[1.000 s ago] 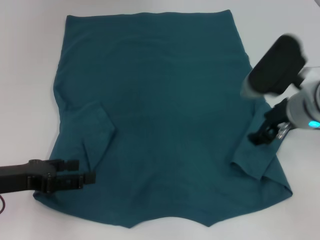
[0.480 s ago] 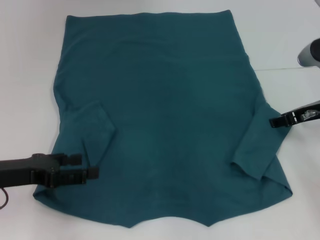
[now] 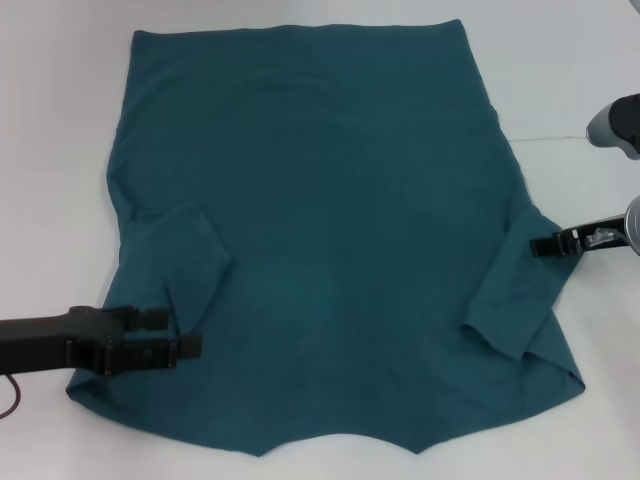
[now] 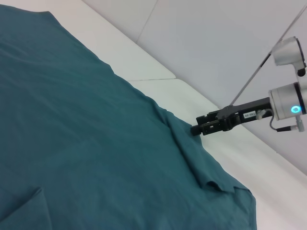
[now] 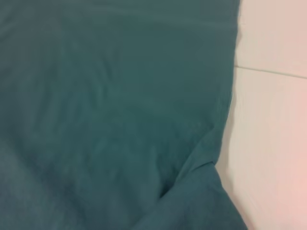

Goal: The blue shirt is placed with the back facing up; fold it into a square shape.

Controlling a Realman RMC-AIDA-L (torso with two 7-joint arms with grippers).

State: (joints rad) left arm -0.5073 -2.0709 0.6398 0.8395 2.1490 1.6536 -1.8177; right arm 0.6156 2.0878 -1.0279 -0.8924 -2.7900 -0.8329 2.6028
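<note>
The blue shirt [image 3: 330,230] lies spread flat on the white table [image 3: 50,150], plain side up, with its neckline edge nearest the robot and its straight hem at the far side. Both short sleeves are folded inward onto the body of the garment. At the near left, the left gripper [image 3: 185,347] reaches in horizontally from the left edge of the head view, with its tip over the shirt's near left shoulder area, just beside the folded left sleeve. Its two fingers lie one above the other with a wide gap between them; they pinch no fabric. Farther back on the right, the right gripper [image 3: 538,244] extends in low from the right edge of the view, and its tip meets the shirt's right edge at the top of the folded right sleeve. The left wrist view shows the same gripper tip at the fabric edge, but whether its fingers are apart or together cannot be told. The right wrist view shows only shirt fabric and table.
</note>
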